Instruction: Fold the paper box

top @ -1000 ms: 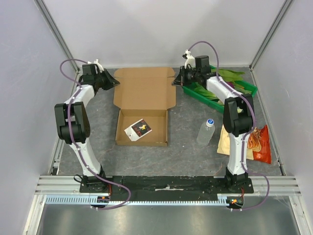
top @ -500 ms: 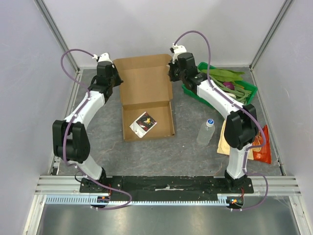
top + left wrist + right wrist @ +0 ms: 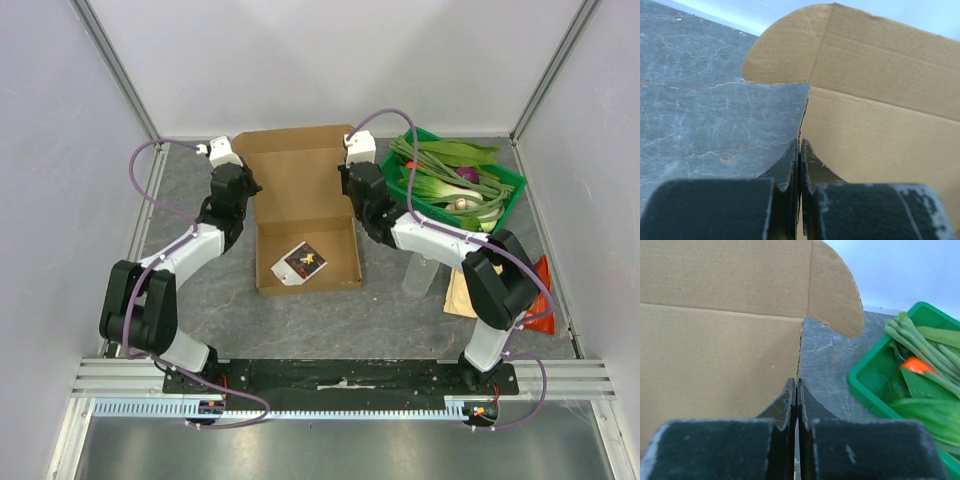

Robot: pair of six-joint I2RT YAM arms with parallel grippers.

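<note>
The lid of the paper box had been raised from flat, its side edges clamped by the left gripper and right gripper; closing was judged begun.

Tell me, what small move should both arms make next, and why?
Probably swing the paper box lid forward over its tray, both arms together: the left pincer and the right pincer each pinch a side edge of the raised lid.
</note>
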